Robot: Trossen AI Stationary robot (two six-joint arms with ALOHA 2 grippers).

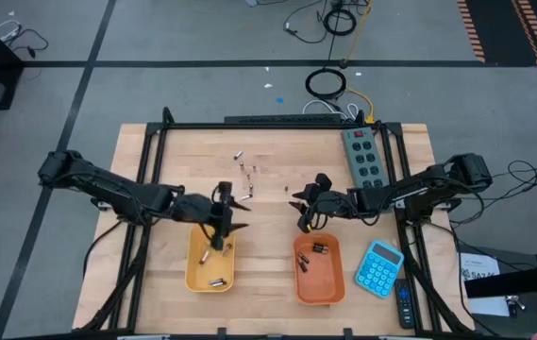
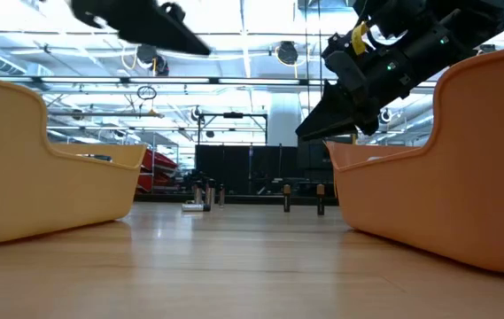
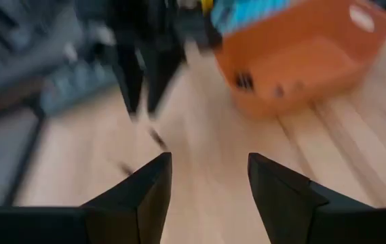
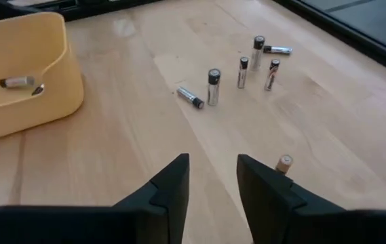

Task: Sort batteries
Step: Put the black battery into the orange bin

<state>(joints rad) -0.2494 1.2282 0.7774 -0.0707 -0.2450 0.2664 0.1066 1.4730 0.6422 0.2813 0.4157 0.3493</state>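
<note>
Several batteries stand or lie on the bare wood at mid-table (image 1: 245, 172), seen closer in the right wrist view (image 4: 213, 87); one small one stands alone (image 4: 284, 163). A yellow tray (image 1: 209, 269) holds a few batteries (image 4: 16, 82). An orange tray (image 1: 318, 272) holds dark ones (image 1: 320, 248). My left gripper (image 1: 237, 217) hovers open over the yellow tray's far end, nothing between its fingers (image 3: 209, 183). My right gripper (image 1: 302, 215) is open and empty by the orange tray's far end, its fingers (image 4: 213, 179) pointing toward the loose batteries.
A blue calculator (image 1: 379, 267) and a dark remote (image 1: 406, 304) lie right of the orange tray. A grey power strip (image 1: 364, 156) sits at the far right. In the low view both trays (image 2: 48, 186) (image 2: 446, 177) flank open wood.
</note>
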